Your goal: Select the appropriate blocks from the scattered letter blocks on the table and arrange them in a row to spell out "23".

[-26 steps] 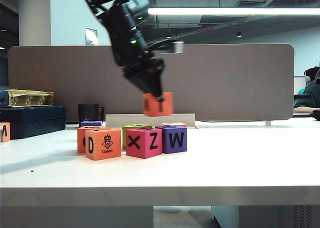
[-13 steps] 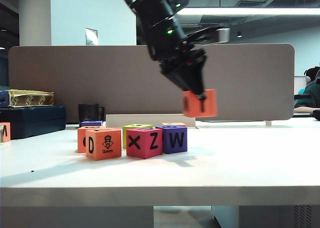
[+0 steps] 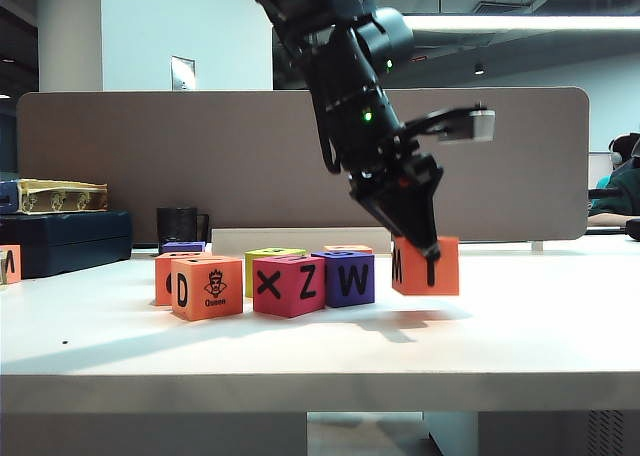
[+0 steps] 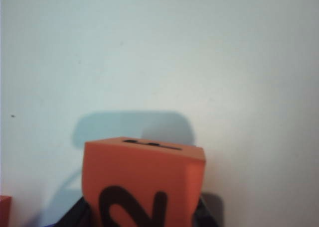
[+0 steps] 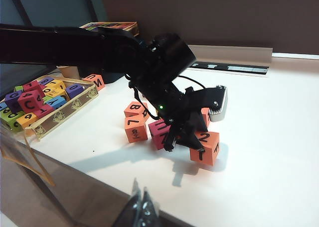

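Left gripper (image 3: 428, 254) pinches the orange cube (image 3: 426, 266) from above, fingers (image 3: 415, 226) clamped on its top, arm leaning down from upper left. Cube hangs just off the bench (image 3: 520, 326), right of the purple W block (image 3: 346, 278) with a small gap between them. It's a cube, so no long axis; it sits slightly tilted, "M" and "I" faces toward the exterior camera, a "2" face toward the left wrist camera (image 4: 142, 187) and on top in the right wrist view (image 5: 205, 146).

The rest sits in a cluster to the left: pink X/Z block (image 3: 288, 285), orange D/Queen block (image 3: 207, 287), lime green block (image 3: 268, 257) behind them, another orange block partly hidden behind the D block.

Open white bench right of and nearer than the held cube; front edge is well clear of it. A wooden tray of blocks (image 5: 45, 105) sits far left.

Right gripper (image 5: 139, 207) hovers high over the near bench edge, well apart from the blocks, its fingers pressed together.
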Controlling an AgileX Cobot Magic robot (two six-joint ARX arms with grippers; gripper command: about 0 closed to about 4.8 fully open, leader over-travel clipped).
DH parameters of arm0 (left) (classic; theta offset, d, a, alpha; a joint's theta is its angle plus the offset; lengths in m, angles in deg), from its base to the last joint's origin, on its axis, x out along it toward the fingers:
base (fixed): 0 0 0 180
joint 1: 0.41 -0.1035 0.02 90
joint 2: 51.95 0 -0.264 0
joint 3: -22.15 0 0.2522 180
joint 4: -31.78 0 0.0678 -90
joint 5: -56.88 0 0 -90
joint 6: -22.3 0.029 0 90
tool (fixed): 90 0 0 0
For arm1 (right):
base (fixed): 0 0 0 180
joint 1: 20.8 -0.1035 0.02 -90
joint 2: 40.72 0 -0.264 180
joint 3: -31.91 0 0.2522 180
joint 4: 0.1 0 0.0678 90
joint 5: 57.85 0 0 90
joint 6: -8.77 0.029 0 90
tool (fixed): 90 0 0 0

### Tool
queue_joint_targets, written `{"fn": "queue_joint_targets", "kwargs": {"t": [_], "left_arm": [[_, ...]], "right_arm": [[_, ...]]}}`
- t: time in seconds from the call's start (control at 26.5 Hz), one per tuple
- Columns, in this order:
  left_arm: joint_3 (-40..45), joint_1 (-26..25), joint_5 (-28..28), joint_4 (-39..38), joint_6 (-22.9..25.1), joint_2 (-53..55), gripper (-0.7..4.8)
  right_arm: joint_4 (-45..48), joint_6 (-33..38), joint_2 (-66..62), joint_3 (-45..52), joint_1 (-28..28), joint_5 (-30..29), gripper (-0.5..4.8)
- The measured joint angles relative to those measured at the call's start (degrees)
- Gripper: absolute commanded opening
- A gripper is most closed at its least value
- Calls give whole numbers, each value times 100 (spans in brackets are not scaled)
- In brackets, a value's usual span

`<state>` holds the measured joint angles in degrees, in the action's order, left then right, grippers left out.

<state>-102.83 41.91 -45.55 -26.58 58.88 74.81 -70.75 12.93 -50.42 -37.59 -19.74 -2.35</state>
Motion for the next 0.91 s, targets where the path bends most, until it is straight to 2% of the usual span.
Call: {"fn": "queue_joint_targets", "kwargs": {"t": [0.49,0.53,0.64,0.91], "left_arm": [[-2,0,-11,44,92,199,190],[0,0,-11,44,92,201,198],[0,0,-11,44,92,201,299],[-2,-7,-4,42,94,201,306]], "right_arm": [[-55,-109,0,2,0,2,-1],[-55,-111,0,2,0,2,-1],[-57,-118,0,2,0,2,-1],[-57,-120,0,2,0,0,-1]]}}
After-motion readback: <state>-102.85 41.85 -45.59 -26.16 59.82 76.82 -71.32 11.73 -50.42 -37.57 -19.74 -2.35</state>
